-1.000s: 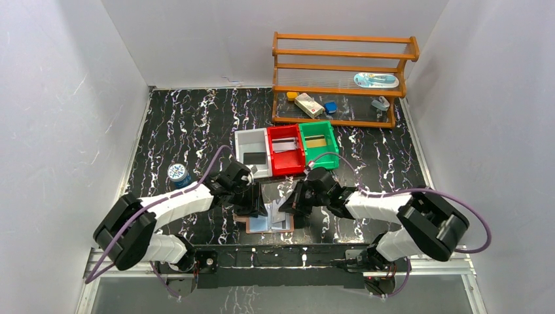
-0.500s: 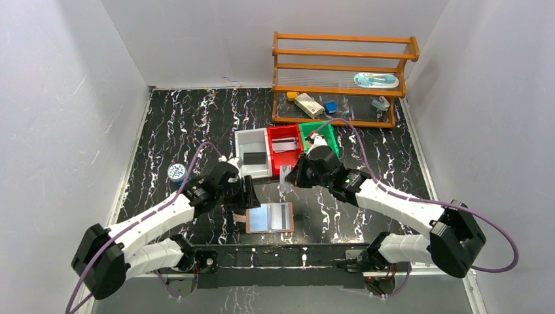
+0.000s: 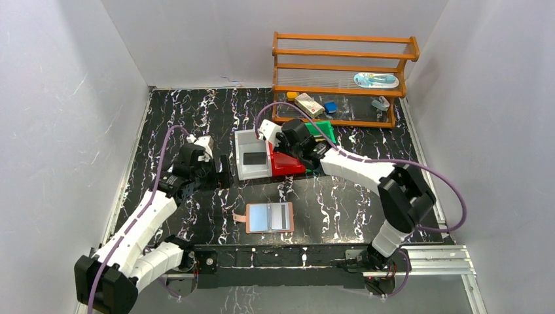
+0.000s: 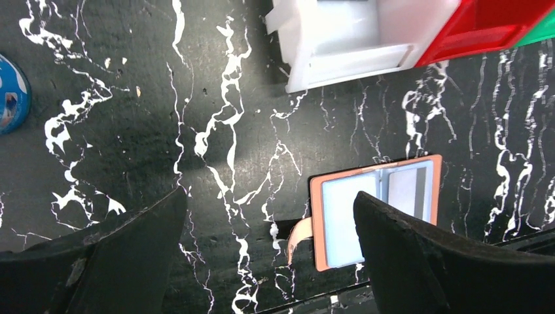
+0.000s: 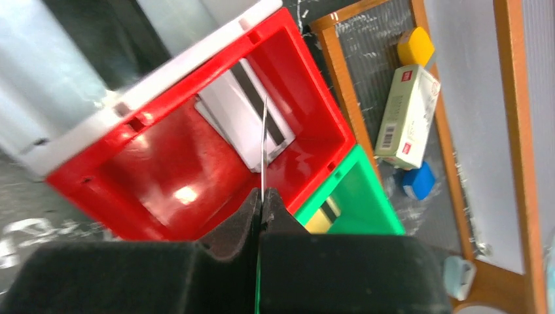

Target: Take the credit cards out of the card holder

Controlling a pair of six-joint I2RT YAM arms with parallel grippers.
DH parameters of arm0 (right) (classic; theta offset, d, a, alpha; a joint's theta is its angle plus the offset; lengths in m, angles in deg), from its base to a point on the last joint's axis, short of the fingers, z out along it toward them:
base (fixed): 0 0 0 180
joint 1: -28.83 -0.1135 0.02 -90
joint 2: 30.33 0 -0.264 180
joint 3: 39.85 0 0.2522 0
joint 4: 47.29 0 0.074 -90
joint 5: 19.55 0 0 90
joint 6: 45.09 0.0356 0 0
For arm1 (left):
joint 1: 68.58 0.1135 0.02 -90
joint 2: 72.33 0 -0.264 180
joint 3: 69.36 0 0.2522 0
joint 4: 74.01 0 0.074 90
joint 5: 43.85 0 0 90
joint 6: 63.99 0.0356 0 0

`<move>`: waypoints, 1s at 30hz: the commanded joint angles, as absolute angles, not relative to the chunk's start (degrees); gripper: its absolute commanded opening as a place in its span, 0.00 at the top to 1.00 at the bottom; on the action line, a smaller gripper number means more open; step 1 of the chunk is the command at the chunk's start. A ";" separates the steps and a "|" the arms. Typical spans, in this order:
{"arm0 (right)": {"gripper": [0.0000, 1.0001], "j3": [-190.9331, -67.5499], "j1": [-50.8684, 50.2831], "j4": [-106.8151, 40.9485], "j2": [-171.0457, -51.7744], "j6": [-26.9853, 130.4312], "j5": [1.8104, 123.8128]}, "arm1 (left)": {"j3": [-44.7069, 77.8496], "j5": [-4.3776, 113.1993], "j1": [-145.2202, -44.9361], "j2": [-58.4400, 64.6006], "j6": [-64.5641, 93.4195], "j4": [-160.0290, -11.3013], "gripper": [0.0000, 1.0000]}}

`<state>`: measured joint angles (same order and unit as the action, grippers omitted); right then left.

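The card holder (image 3: 269,218) lies open and flat near the front edge, tan rim and light blue lining up, its strap tab (image 4: 296,237) curling off the left side. A pale grey credit card (image 3: 283,216) with a dark stripe sits in its right pocket (image 4: 407,191). My left gripper (image 3: 221,171) hovers open to the holder's upper left, nothing between its fingers (image 4: 432,261). My right gripper (image 5: 261,196) is shut on a thin credit card (image 5: 263,140), seen edge-on, over the red bin (image 3: 288,163). Another card (image 5: 245,121) lies inside that bin.
A white bin (image 3: 243,171) holding a dark card and a green bin (image 5: 366,219) holding a yellowish card flank the red one. A wooden shelf (image 3: 340,78) with small items stands behind them. A blue round tin (image 4: 10,98) sits at the left.
My left gripper opened wide and drew back up-left from the card holder. My right arm carried its card from the holder up to the red bin.
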<state>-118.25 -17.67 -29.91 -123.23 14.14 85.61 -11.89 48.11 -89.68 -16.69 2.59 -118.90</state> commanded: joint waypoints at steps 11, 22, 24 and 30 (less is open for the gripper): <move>1.00 -124.40 -12.35 -39.25 -134.39 -9.99 75.27 | -12.46 46.42 -89.42 -21.80 4.65 -115.90 0.02; 0.99 -127.34 -11.58 -39.14 -140.37 -17.65 76.65 | -12.44 45.82 -89.42 -20.61 5.10 -116.14 0.02; 0.98 -127.83 -11.15 -39.09 -141.13 -18.18 75.87 | -12.38 45.00 -89.41 -21.09 4.96 -116.30 0.02; 0.96 -128.25 -10.53 -38.47 -143.59 -18.79 74.19 | -12.72 45.19 -89.41 -21.80 4.91 -116.00 0.02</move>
